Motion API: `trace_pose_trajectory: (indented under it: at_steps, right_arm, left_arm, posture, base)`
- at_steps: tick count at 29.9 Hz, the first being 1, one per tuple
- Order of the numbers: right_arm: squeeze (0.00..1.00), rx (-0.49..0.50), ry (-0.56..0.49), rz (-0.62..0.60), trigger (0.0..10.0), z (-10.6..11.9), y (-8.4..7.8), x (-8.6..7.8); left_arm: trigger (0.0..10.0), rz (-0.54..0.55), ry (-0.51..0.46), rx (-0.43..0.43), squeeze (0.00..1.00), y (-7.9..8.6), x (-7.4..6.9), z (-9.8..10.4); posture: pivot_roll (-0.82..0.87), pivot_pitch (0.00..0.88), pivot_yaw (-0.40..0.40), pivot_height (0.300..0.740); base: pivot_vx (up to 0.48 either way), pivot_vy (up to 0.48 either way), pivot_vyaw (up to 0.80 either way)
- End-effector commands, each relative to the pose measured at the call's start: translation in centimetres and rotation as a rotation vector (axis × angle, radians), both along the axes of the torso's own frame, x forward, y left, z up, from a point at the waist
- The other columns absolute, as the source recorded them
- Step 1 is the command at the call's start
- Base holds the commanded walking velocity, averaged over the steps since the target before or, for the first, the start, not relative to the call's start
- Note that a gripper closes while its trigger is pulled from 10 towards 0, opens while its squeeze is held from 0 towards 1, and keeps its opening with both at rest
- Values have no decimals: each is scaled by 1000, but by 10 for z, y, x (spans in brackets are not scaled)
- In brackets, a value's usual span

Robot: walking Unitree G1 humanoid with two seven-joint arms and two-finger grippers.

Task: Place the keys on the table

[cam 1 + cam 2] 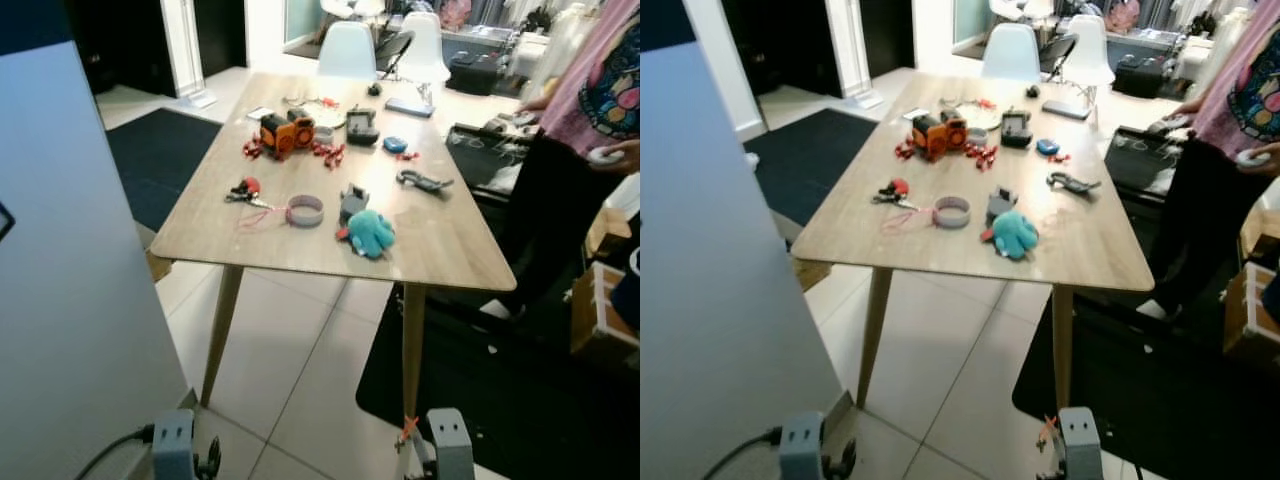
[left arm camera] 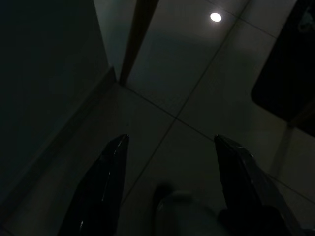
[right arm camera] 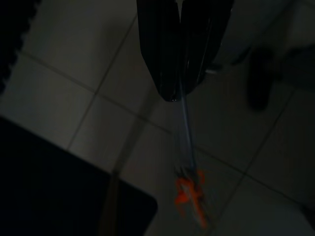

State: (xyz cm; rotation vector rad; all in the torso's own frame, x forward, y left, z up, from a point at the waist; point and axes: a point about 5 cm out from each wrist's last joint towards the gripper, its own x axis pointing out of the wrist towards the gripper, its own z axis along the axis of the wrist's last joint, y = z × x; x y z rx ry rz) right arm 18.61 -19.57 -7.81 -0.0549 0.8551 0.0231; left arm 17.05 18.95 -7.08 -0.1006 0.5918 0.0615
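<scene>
1. The right gripper (image 3: 178, 93) hangs low over the pale tiled floor (image 1: 300, 360), fingers pressed together on a thin strap.
2. The blurred orange keys (image 3: 189, 196) dangle from that strap, below the light wooden table (image 1: 450, 250).
3. The left gripper (image 2: 170, 182) hangs idle, fingers spread, holding nothing.
</scene>
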Motion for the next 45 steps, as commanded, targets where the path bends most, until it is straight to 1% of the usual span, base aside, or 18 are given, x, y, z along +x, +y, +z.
trace_pose_trajectory:
  at_steps: [1, 5, 19, 36, 45]
  right_arm:
    - [0, 3, 19, -12, 10000, -2, 0, -4]
    - [0, 4, 22, -11, 10000, -3, 0, -5]
    - [0, 7, 25, -13, 10000, -3, 2, -4]
    - [0, 4, 31, -10, 10000, -4, 3, -6]
    - [0, 2, 31, -6, 10000, -4, 2, -7]
  left_arm:
    - [10000, -4, -1, 2, 0, 0, 2, 1]
    - [10000, -3, -3, 4, 0, 1, 2, 1]
    - [10000, -14, -29, 12, 0, 1, 5, 4]
    - [10000, -15, -43, -9, 0, -1, 8, 6]
    - [10000, -11, -47, -21, 0, -3, 7, 6]
  posture:
    - [63, 57, -65, 740]
    - [64, 58, -65, 740]
    - [65, 72, -63, 740]
    - [63, 73, -61, 740]
    - [62, 73, -66, 740]
  base:
    - [-292, 0, 0]
    - [-266, 0, 0]
    - [0, 0, 0]
    - [0, 0, 0]
    - [281, 0, 0]
